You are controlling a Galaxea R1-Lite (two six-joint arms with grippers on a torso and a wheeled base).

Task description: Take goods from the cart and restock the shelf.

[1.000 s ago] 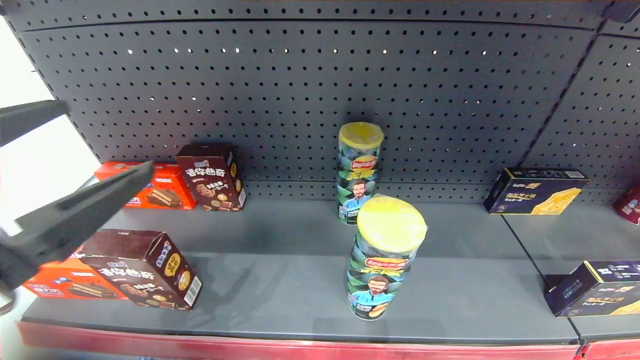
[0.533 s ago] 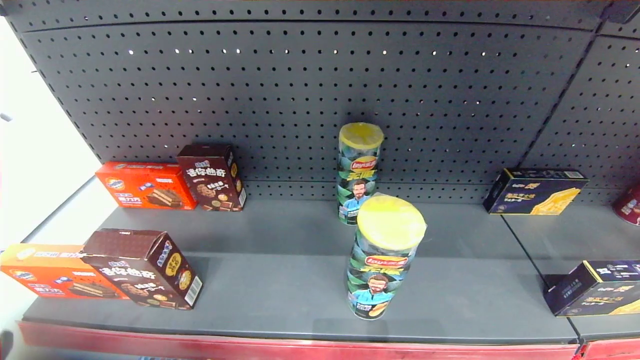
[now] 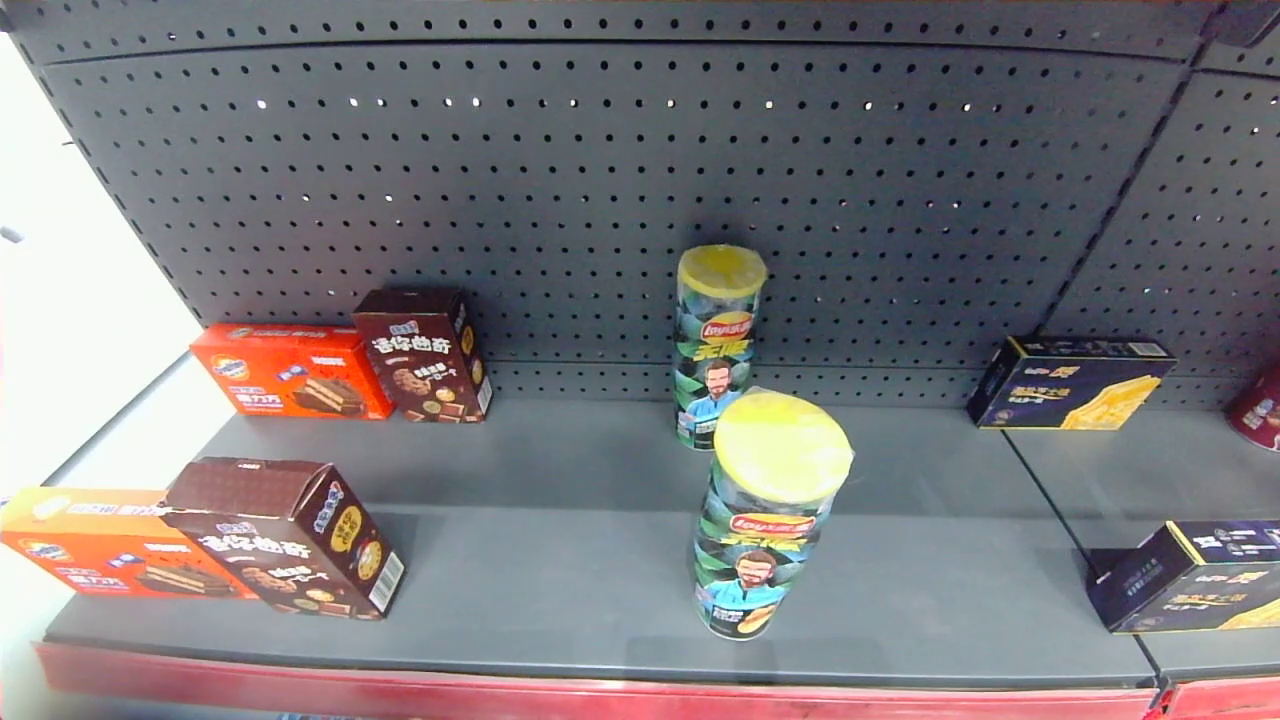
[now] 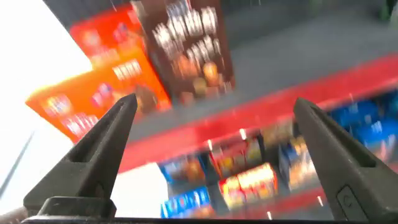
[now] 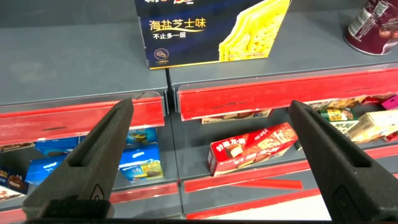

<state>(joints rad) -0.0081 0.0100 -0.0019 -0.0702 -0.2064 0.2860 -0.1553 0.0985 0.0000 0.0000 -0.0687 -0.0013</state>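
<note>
1. Your left gripper is spread wide and holds nothing. Just past its fingertips a brown box and an orange box sit at the front of the shelf, both blurred.
2. Your right gripper is also wide open and empty. Ahead of it lies a dark blue box, long axis along the shelf edge, upper part cut off.
3. The front chip can and rear chip can stand upright, lids up.
4. The lower-tier packs beneath your left fingers are too blurred to identify.

A dark grey shelf holds two upright yellow-lidded cans at its centre: the front can and the rear can. At the left, brown boxes stand just beside orange boxes. At the right are dark blue boxes.
</note>
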